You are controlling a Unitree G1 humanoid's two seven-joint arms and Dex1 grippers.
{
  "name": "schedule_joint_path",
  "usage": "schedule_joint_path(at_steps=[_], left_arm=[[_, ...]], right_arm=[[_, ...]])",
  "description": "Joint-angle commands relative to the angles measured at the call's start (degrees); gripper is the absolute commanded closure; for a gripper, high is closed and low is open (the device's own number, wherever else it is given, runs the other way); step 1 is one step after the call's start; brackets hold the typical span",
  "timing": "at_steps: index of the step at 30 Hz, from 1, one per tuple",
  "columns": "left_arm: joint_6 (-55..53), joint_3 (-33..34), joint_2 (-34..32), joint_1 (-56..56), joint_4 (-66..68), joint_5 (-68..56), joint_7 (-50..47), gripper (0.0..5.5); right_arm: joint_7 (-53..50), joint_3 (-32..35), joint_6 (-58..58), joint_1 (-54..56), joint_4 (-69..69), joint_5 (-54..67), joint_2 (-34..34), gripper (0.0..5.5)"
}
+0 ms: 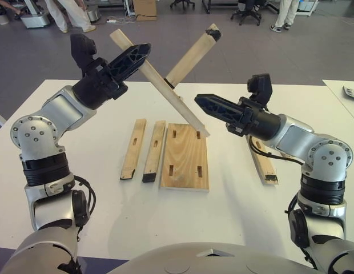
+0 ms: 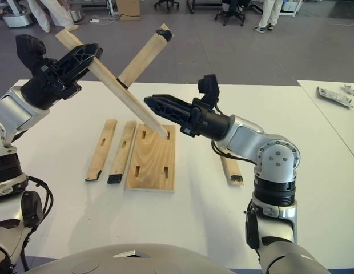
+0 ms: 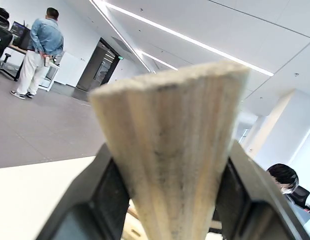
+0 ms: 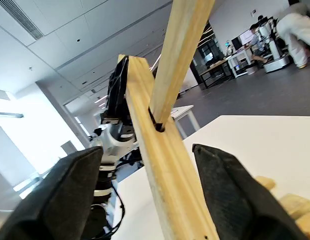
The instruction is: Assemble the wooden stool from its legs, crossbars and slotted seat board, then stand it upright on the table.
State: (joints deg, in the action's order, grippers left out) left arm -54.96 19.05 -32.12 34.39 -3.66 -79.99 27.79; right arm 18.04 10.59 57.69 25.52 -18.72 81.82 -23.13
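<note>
White table (image 1: 125, 222). Nearest the robot, flat mid-table: slotted seat board (image 1: 185, 165), 4 slots facing up, long side running away from the robot. Just left of it, 2 legs lie side by side, roughly parallel w/ the board: outer leg (image 1: 133, 149) & inner leg (image 1: 154, 150), each w/ a black tip at its near end. Inner leg is just beside the board edge, narrow gap between. Right of the board, well apart, a third leg (image 1: 266, 167) lies flat, partly under the R forearm, black tip toward the robot.

Above those, R gripper (image 1: 198, 100) is raised off the table near the board's far end, pointing to the robot's left. Jaws wide: fingers (image 4: 70, 200) stop short of the long bar (image 1: 165, 90), w/ a gap between their tips and it.

L gripper (image 1: 144, 51) is higher, over the far left of the table, jaws closed on the long bar near its upper end. Bar slopes down to the right, w/ lower end over the board's far right corner. Can't tell if it touches.

Farthest: black-tipped bar (image 1: 194, 54) is plugged into a slot abt mid-length of the long bar & sticks up to the right, so the 2 make a T. Black tip is the top end.
</note>
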Motion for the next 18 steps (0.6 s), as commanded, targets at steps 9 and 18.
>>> schedule_joint_path(at_steps=[9, 18], left_arm=[[21.8, -6.7, -8.8, -11.6, -0.7, 28.5, 32.9, 3.42], [28.7, -9.4, -8.2, -15.0, -0.5, 32.1, 50.1, 3.42]], right_arm=[[-1.9, 10.6, -7.7, -6.2, 6.4, -11.5, -6.1, 2.19], [-1.6, 10.6, -6.7, -4.7, 8.5, -13.7, -6.6, 2.19]])
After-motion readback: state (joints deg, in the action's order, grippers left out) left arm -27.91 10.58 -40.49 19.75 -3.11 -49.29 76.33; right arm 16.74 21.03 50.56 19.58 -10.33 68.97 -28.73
